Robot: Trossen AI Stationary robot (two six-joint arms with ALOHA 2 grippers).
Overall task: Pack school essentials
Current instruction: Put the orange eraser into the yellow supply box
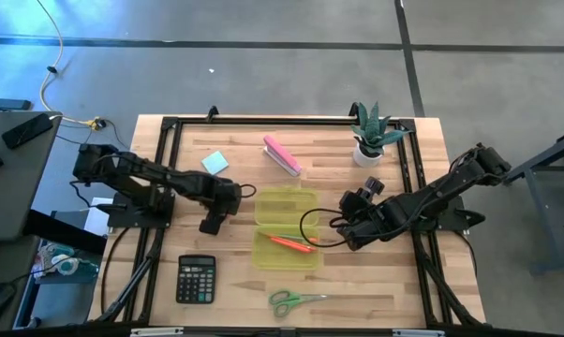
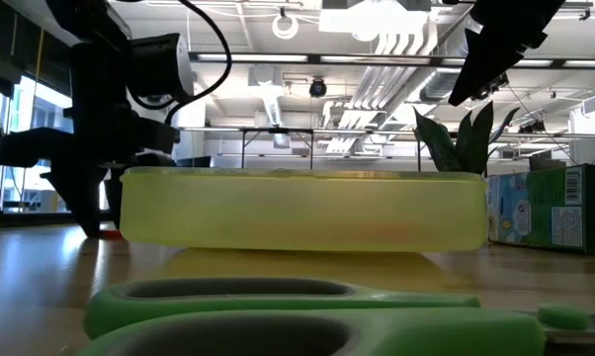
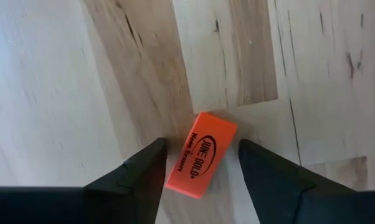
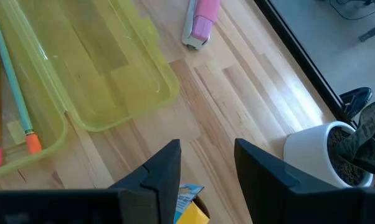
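Orange eraser (image 3: 200,155) on table, between open left claw (image 3: 200,169) fingers

Bare tabletop (image 1: 376,281) beside scissors (image 1: 291,300)

table (image 1: 404,281) | on it: case (image 1: 287,229); calculator (image 1: 196,279); scissors (image 1: 291,300); plant (image 1: 371,140)

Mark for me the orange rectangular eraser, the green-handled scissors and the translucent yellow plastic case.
orange rectangular eraser (image 3: 200,154), left wrist view, printed top face.
green-handled scissors (image 1: 284,301), high view, handle loops.
translucent yellow plastic case (image 1: 284,204), high view, bare floor of the open half.
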